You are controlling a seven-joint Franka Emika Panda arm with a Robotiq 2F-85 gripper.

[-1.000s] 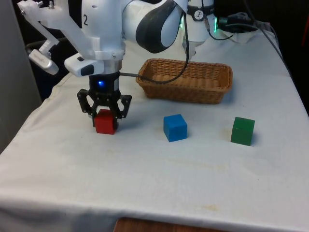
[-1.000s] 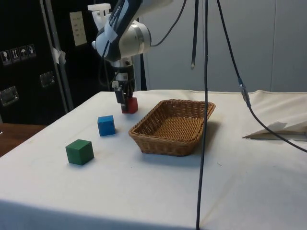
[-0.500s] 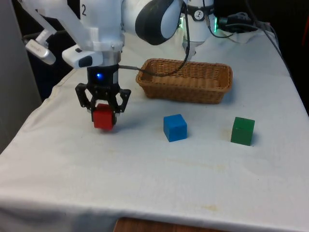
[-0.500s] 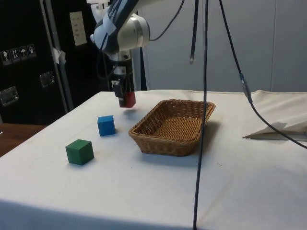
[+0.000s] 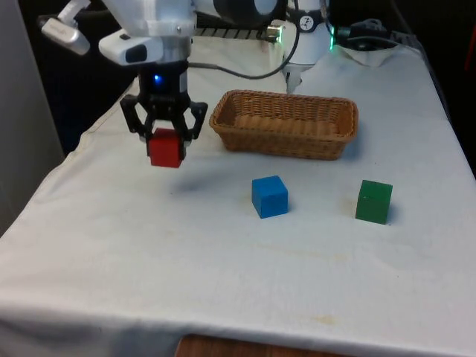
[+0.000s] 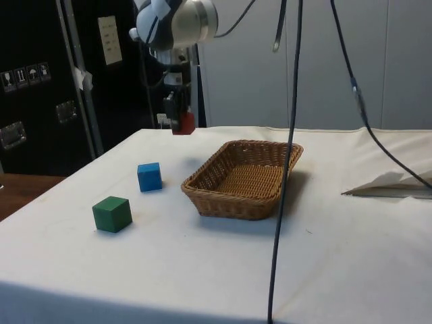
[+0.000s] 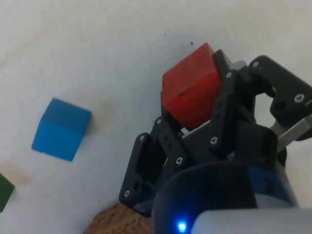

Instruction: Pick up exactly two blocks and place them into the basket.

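Two blocks, blue block (image 5: 269, 196) and green block (image 5: 373, 201), sit before the basket (image 5: 284, 123).

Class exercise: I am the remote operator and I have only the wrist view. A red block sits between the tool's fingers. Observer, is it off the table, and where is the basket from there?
Observer: Yes. In the side view the red block hangs in the tool well above the white cloth.
Operator: And the basket?
Observer: The wicker basket stands to the front view's right of the tool, with nothing visible inside it.
Operator: I see a blue block and a green corner. Anything else loose?
Observer: No. The blue block and the green block stand apart on the cloth, nearer the front camera than the basket.
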